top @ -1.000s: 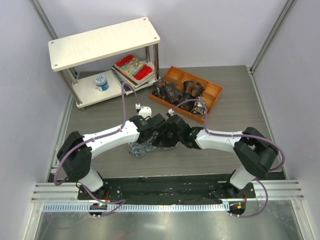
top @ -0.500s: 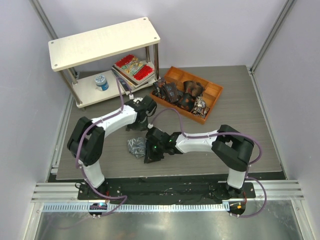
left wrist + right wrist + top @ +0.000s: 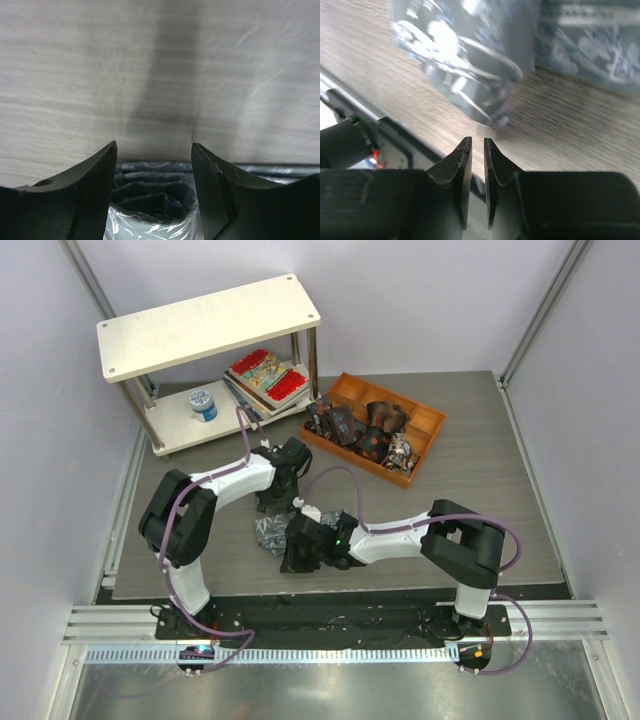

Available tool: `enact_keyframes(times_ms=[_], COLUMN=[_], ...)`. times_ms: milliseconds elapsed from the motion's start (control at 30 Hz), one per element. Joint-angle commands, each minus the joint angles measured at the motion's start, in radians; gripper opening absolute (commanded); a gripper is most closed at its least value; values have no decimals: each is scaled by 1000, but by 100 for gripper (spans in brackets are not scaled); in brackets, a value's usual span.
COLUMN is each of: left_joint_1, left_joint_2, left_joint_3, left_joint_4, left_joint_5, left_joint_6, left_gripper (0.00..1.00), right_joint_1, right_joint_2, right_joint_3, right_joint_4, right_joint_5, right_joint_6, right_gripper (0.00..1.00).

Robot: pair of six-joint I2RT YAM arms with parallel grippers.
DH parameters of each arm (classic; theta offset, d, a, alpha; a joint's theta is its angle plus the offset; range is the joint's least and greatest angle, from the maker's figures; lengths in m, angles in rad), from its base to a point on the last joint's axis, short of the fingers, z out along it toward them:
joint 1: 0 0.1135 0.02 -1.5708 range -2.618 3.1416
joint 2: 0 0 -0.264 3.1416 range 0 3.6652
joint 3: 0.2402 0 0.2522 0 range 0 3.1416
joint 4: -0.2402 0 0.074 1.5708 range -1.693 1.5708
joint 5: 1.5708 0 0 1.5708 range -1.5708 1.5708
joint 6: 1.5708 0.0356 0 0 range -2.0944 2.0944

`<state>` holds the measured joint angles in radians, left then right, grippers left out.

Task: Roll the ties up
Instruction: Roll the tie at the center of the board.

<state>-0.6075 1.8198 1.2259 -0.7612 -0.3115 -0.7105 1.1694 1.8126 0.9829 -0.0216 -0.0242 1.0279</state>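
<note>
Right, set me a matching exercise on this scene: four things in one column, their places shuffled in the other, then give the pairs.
Things:
1. tie
2. tray
3. books
4. tin

Places:
A. lower shelf, left part
B. crumpled on the table, near half
C. lower shelf, right end
D. far side of the table, holding dark rolls

Pairs: 1-B; 2-D; 3-C; 4-A
</note>
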Motion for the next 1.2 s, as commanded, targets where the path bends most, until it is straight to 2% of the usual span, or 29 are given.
enact_keyframes(times_ms=[0, 533, 733, 900, 1167], left_joint_1=[5, 8, 12, 15, 28], left_joint_2=[-60, -63, -74, -85, -74], left_joint_3=[-48, -129, -144, -155, -154], left_joint_4=[-3, -4, 0, 13, 19], left_joint_5=[66, 181, 195, 204, 163], left_joint_6=[-41, -67, -84, -98, -84], left_gripper=[61, 60, 60, 60, 61], right_joint_1=[36, 64, 75, 76, 79], right_joint_2=[-12, 79, 44, 65, 45], right_joint_3=[-36, -46, -107, -67, -82], right_joint_4=[141, 267, 407, 379, 397], right_joint_5=[188, 492, 532, 569, 529], right_joint_6=[84, 141, 144, 153, 143], right_gripper=[21, 18, 18, 19, 19])
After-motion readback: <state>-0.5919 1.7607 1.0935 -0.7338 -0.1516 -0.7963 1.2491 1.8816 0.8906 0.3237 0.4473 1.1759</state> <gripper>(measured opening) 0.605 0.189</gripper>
